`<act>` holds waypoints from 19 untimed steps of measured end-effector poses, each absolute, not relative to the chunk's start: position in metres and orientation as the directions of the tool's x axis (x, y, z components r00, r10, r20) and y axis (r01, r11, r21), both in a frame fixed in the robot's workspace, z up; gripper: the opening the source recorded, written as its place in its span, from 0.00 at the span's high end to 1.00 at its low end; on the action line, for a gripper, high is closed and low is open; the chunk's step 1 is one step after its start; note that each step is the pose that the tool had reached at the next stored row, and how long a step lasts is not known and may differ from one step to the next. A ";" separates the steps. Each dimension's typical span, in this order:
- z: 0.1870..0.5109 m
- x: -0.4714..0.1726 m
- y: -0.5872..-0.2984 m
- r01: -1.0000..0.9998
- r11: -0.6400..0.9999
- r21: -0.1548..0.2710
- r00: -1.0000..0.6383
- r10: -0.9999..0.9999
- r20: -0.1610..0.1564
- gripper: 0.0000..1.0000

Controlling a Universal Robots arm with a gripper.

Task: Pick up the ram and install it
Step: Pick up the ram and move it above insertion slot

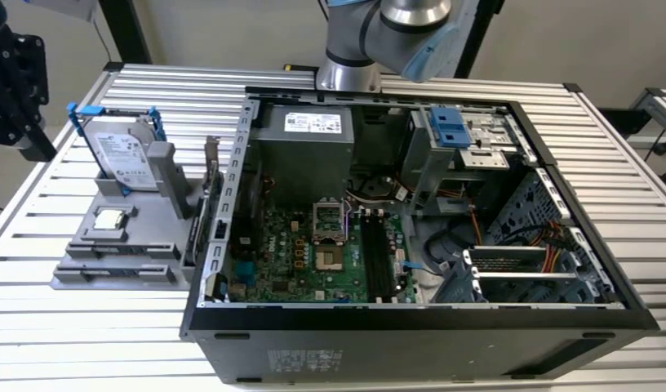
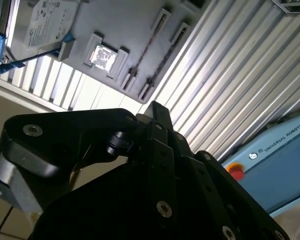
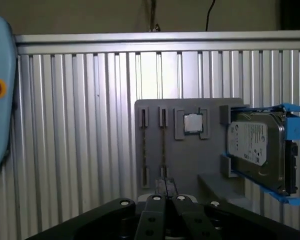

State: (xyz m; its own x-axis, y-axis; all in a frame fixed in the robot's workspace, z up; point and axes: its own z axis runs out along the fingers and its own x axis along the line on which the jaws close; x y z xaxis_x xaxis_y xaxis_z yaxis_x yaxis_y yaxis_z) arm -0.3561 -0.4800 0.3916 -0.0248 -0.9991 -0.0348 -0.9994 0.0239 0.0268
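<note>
Clenched on nothing, the black end effector [image 3: 163, 186] hangs above the ribbed metal counter [image 3: 80, 125]. Straight ahead of it, well apart, one of the two long thin green ram sticks [image 3: 163, 145] lies in the flat grey holder tray [image 3: 190, 160], its long axis running directly away from the end effector.

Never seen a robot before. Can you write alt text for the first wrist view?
A grey parts holder lies on a ribbed metal table, holding two ram sticks on edge, a square processor chip and a blue-framed hard drive; the black gripper is in the foreground.
</note>
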 end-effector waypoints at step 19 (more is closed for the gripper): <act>0.392 -0.356 -0.480 -0.992 -0.121 0.027 0.120 -0.992 -0.035 1.00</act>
